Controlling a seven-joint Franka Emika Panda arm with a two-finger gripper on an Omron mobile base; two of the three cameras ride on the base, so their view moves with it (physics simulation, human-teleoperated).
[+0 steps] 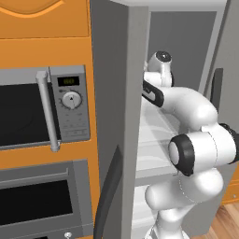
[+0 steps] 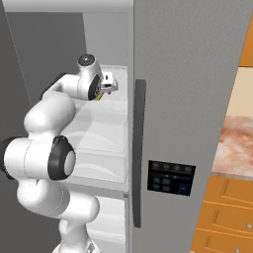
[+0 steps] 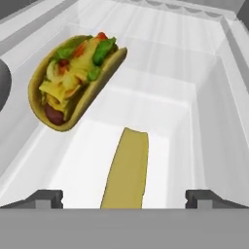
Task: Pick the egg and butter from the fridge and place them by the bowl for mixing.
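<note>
Place: a simulated home kitchen.
Cabinets: orange fronts [image 1: 44, 18] fill the wall; more orange drawers [image 2: 222, 217] sit under a counter.
Microwave: a built-in microwave [image 1: 44, 109] with a dark window, bar handle, dial and small display is set into the cabinets.
Oven: a grey oven [image 1: 42, 198] with a dark window sits just below the microwave.
Fridge: a tall grey fridge [image 2: 197, 74] stands open, with dark vertical handles, a control panel on one door and translucent white shelves inside.
Food: a taco [image 3: 73, 80] and butter [image 3: 127, 170] lie on a fridge shelf.
Counter: pinkish marbled counter [image 2: 236, 146] beside the fridge.
Floor: wood floor [image 1: 224, 224].
</note>
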